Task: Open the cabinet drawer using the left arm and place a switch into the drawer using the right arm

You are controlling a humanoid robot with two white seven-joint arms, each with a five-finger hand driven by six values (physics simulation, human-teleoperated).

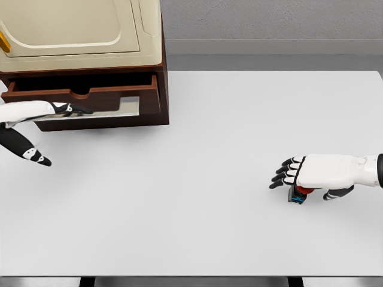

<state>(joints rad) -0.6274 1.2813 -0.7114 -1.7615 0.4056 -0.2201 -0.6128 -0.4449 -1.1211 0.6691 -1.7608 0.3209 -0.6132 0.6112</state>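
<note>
The brown cabinet (163, 89) with a cream top stands at the back left of the white table (197, 131). Its drawer (84, 95) is pulled out a little, with a dark gap above its front. My left hand (63, 134) is at the drawer's lower left, fingers (75, 109) stretched along the bottom edge of the front and thumb (37, 157) spread downward, holding nothing. The switch (298, 194), small with red and blue parts, lies on the table at the right, mostly hidden under my right hand (302, 185). That hand hovers flat over it with straight fingers and is open.
A grey wall runs behind the table. The table's front edge lies near the bottom of the picture, and its right edge is out of the picture except at the far back corner. A pale strip (128, 107) shows under the drawer front.
</note>
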